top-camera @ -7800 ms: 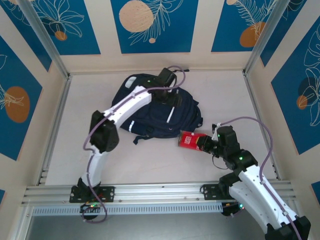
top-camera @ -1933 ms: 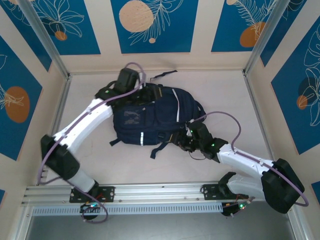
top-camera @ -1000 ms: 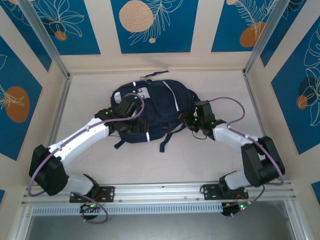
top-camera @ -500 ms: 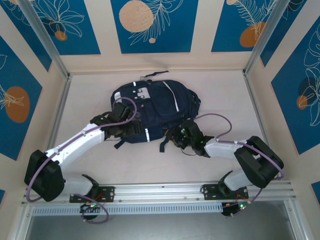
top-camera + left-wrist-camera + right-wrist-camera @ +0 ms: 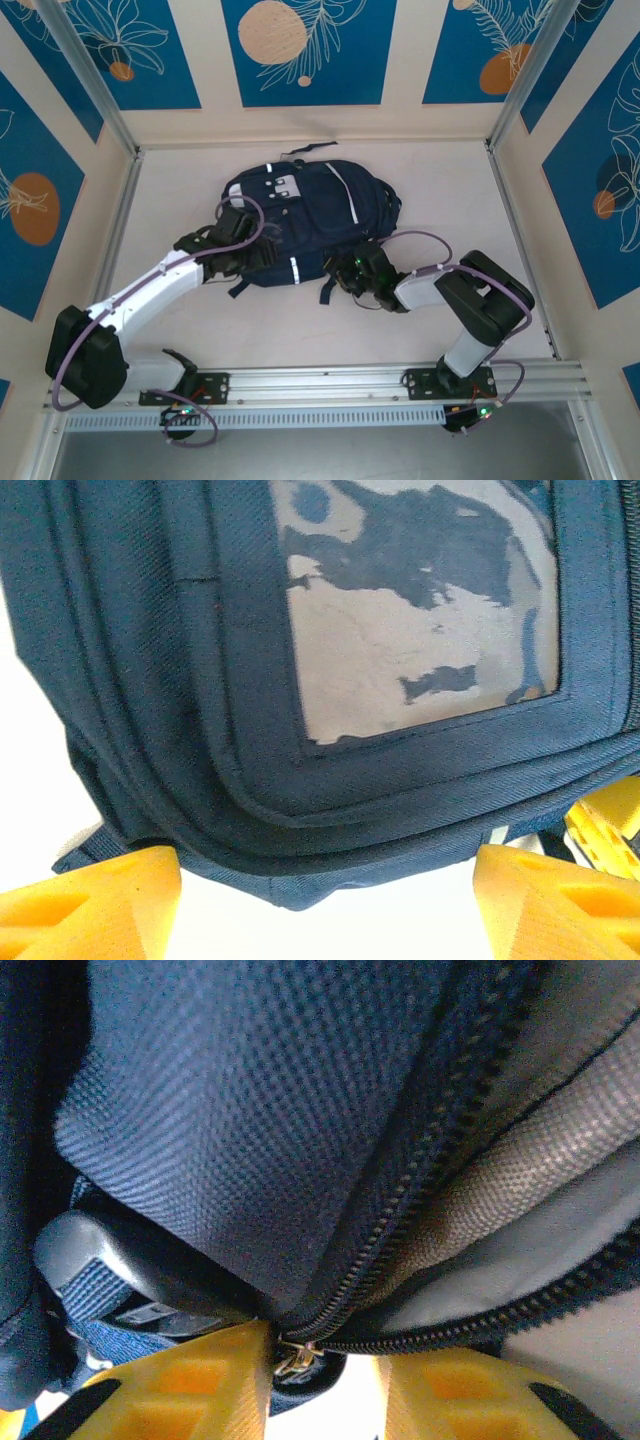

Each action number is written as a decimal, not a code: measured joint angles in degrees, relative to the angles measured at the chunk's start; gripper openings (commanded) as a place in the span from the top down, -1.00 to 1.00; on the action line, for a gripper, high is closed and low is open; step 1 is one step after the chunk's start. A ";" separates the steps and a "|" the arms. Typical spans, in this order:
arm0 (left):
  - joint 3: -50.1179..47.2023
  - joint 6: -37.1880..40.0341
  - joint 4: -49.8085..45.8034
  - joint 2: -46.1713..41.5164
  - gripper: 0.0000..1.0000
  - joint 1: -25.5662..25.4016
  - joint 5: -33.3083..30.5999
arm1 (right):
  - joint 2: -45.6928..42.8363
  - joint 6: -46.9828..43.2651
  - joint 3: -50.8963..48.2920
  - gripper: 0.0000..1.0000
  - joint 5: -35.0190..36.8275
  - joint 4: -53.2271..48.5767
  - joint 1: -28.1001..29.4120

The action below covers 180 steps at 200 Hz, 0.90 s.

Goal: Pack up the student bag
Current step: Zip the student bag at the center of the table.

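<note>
From above, the student bag (image 5: 322, 212) lies flat mid-frame on the table (image 5: 440, 180). The left gripper (image 5: 252, 258) sits at its lower-left edge, the right gripper (image 5: 340, 272) at its lower-right edge.

Left wrist view: navy fabric up top, yellow fingers (image 5: 90, 895) spread wide in the bottom corners, jaws open, nothing pinched.

Right wrist view: jaws close together at the bottom, zip pull (image 5: 293, 1358) between them. Gripped or not, I cannot tell.
</note>
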 measured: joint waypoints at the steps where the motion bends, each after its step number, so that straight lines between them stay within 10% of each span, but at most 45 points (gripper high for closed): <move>1: -0.04 -0.02 0.00 -0.04 -0.52 0.02 0.00 | 0.02 0.07 0.00 0.53 0.00 0.04 0.00; 54: -4.61 -4.76 1.66 -3.43 -0.47 2.80 -2.51 | 0.22 0.37 0.09 1.00 0.50 1.57 0.00; 180: -0.81 -7.69 3.45 7.52 -0.62 3.52 -6.93 | -10.84 -9.57 -2.03 1.00 -2.45 -8.26 -8.20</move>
